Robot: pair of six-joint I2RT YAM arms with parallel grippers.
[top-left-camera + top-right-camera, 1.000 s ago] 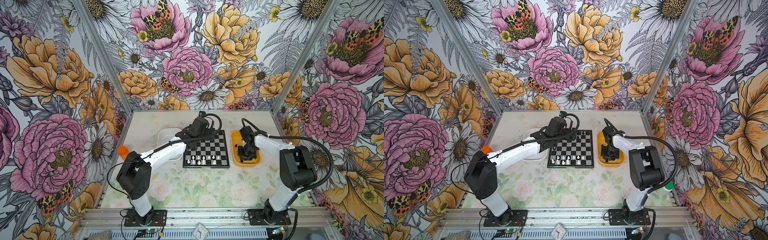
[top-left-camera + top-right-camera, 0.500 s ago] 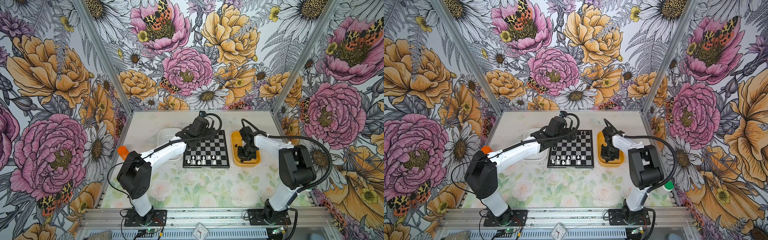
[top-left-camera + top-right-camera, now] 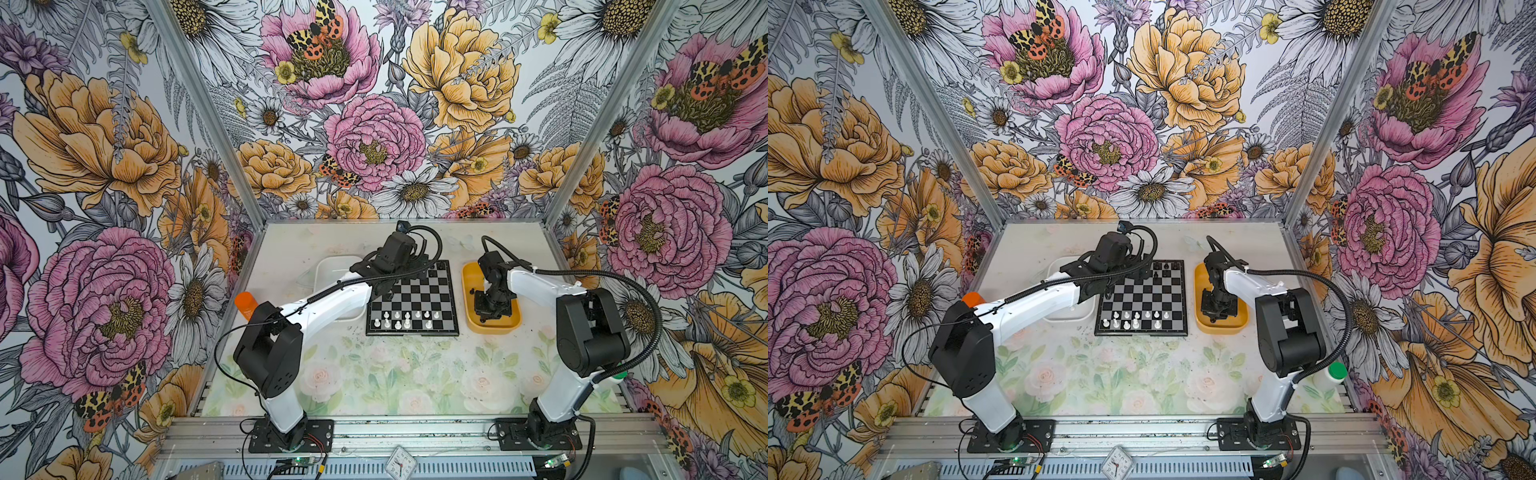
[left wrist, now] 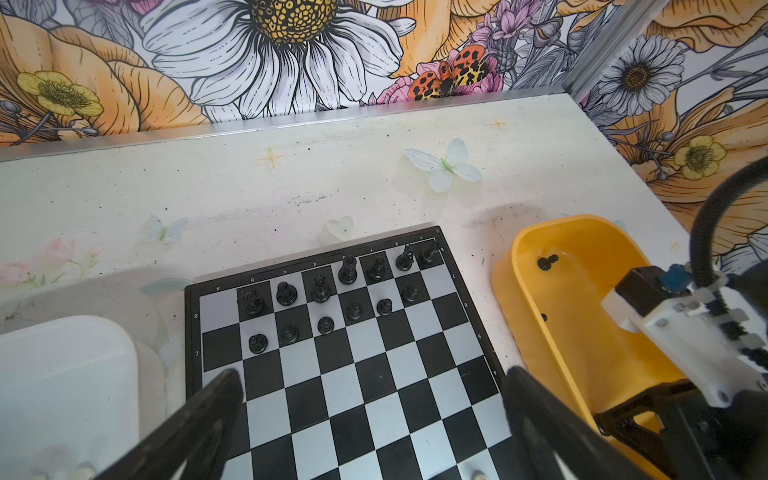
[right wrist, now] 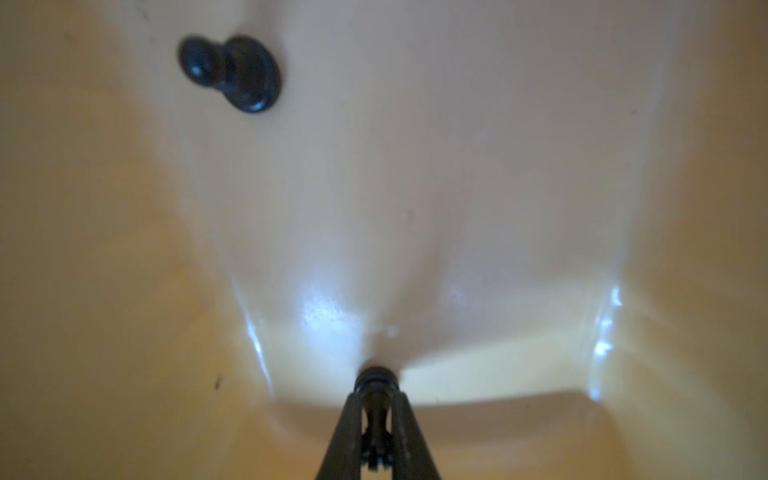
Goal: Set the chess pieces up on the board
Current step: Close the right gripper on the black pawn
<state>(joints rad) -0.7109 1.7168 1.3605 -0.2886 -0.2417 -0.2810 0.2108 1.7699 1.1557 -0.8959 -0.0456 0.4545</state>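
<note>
On the counter (image 3: 395, 374) the board (image 3: 419, 291) lies beside the yellow tray (image 3: 494, 330); the left pincer (image 4: 372, 395) hangs above the board, spread wide and empty. Down in that tray, the right pincer (image 5: 375, 399) is clamped on a small black piece (image 5: 376, 376).

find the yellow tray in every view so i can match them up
top view: yellow tray right of the board.
top view: same, right of the board.
left wrist: beside the board.
right wrist: fills the frame, under the right gripper shut on a black piece.
landmark: loose black pawn lying in it, both wrist views.
</note>
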